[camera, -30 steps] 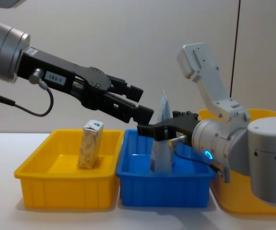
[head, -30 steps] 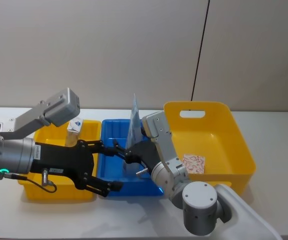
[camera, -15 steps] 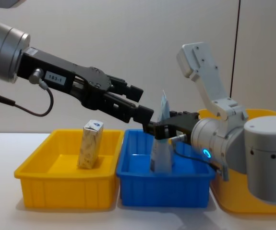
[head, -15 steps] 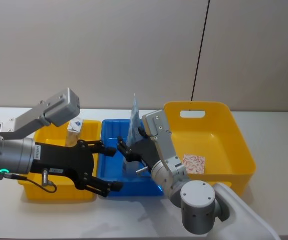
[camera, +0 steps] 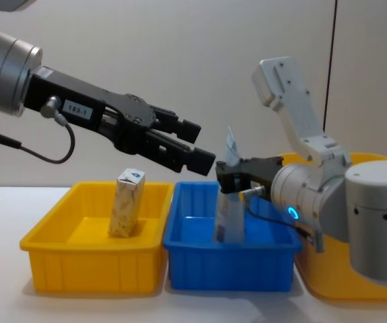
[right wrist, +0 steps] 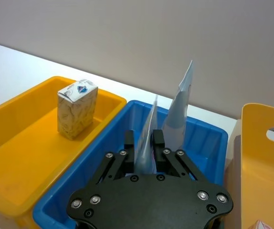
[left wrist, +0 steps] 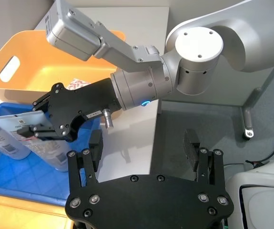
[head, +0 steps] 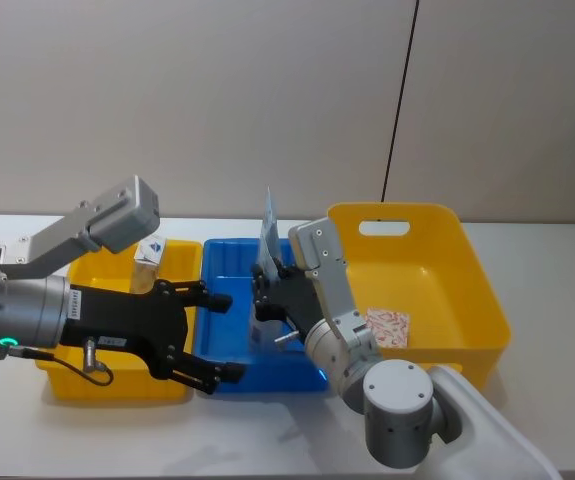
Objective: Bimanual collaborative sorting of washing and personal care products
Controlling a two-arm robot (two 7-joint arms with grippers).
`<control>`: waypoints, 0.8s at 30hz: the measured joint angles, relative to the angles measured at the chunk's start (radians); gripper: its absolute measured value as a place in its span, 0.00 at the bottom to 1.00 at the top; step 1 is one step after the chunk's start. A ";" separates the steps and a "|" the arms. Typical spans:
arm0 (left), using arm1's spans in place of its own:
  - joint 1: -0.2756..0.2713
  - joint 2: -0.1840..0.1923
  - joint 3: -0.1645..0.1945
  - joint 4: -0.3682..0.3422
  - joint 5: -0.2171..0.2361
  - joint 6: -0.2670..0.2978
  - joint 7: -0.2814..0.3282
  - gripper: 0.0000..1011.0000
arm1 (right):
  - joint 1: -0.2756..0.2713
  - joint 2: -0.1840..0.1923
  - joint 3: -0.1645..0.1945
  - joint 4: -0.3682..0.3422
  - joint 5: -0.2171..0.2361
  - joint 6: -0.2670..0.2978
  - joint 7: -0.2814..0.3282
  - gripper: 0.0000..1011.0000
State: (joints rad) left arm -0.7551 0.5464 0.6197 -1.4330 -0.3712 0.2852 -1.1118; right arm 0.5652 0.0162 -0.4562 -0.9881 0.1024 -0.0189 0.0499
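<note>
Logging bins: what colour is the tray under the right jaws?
Blue; the tray shows best in the chest view, between two yellow ones.

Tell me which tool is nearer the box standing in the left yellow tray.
Left. The left tool hovers open above the trays, just right of the box. The right tool is farther right, over the blue tray, shut on a tube.

White table [head: 547,270] — two yellow trays [head: 115,385] [head: 487,300], one blue tray [head: 267,378].

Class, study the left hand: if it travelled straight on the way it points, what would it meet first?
Most likely the right hand, shut on a squeeze tube over the blue tray; depth is unclear, so the open left hand might pass beside it.
</note>
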 joint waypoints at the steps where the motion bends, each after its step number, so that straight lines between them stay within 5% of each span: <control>1: 0.000 0.000 0.000 0.000 0.000 0.000 0.000 0.99 | -0.001 0.000 0.001 -0.002 0.000 0.002 0.000 0.23; 10: 0.000 0.000 0.000 0.000 0.000 0.000 0.000 0.99 | -0.022 0.010 0.020 -0.042 0.002 0.020 -0.001 0.01; 24: 0.000 0.000 0.000 0.000 0.000 0.000 0.000 0.99 | -0.073 0.037 0.050 -0.170 0.012 0.052 0.008 0.00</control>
State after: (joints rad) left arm -0.7551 0.5464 0.6197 -1.4330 -0.3712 0.2852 -1.1118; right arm 0.4923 0.0529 -0.4061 -1.1578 0.1141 0.0328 0.0582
